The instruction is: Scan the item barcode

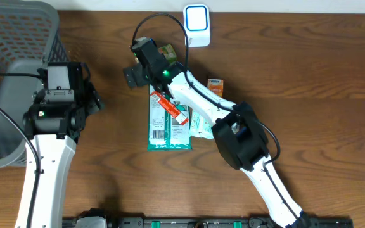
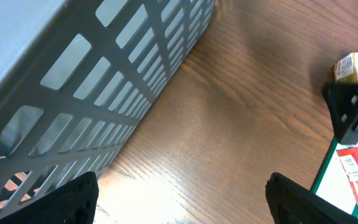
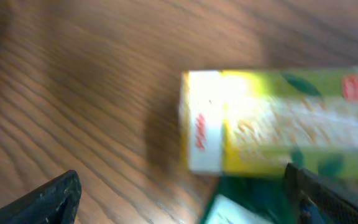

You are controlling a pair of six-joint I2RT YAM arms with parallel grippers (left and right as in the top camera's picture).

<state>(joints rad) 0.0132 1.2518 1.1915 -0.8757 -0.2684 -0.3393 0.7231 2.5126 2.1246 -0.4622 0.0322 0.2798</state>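
Observation:
Several items lie in a pile mid-table: flat green packets [image 1: 170, 126], a red-and-white item [image 1: 172, 109] on top of them, and a yellow-green box [image 1: 167, 50] behind. A white scanner [image 1: 197, 25] with a blue outline stands at the far edge. My right gripper [image 1: 138, 63] hangs open over the pile's far left corner. In the right wrist view, which is blurred, my right gripper [image 3: 188, 205] has nothing between its fingers, with the yellow-green box [image 3: 272, 130] just ahead and a green packet [image 3: 247, 199] below. My left gripper [image 1: 94, 92] [image 2: 182, 205] stands open and empty over bare wood between basket and pile.
A grey mesh basket [image 1: 18, 38] [image 2: 92, 68] fills the far left, close beside my left arm. A small orange box [image 1: 215, 85] lies to the right of the pile. The right arm's black gripper body [image 2: 353, 112] shows at the right edge of the left wrist view.

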